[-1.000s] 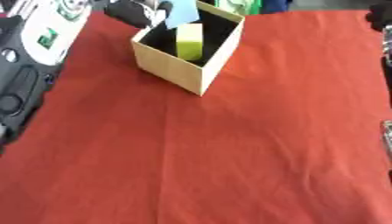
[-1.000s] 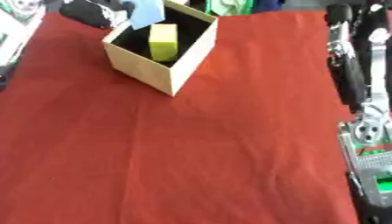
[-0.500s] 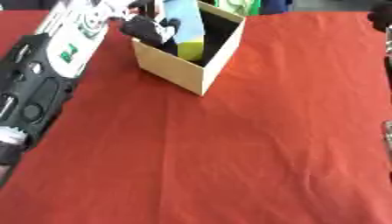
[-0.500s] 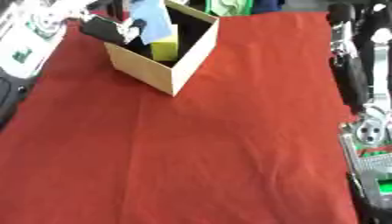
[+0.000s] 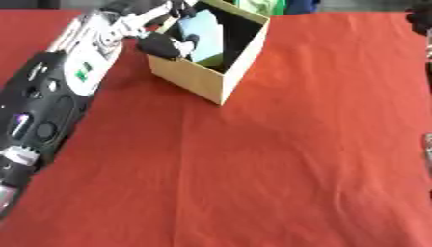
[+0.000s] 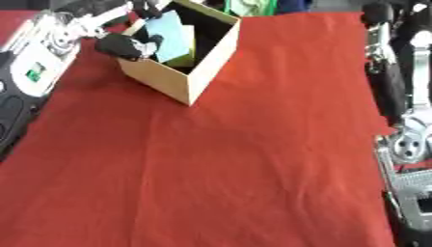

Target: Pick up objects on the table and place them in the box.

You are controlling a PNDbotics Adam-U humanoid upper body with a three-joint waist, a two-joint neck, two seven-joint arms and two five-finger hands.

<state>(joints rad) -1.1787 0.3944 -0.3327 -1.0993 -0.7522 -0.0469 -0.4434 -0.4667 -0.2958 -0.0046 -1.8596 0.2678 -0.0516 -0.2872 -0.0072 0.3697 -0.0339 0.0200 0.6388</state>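
Since a second ago, the left arm has been brought much further in from the left, and the left hand (image 5: 165, 42) is now at the near left wall of the box (image 5: 221, 79). A pale blue block (image 5: 202, 34) has been let go from it, with the dark fingers still near the block's lower edge. The block is already over the open top of the box and partly down inside it, standing tall with its long side pointing up. A yellow-green thing (image 6: 182, 58) lies in the box just behind and below the block.

The block lies just past the hand, toward the middle of the box, and has already been let go into it. It may be tipped against the wall or the yellow-green thing.

The right hand is partly seen at the top right corner; parts of the right arm (image 6: 390, 82) show at the right edge, well apart from the box. The red worktop (image 5: 278, 164) is seen around the box.
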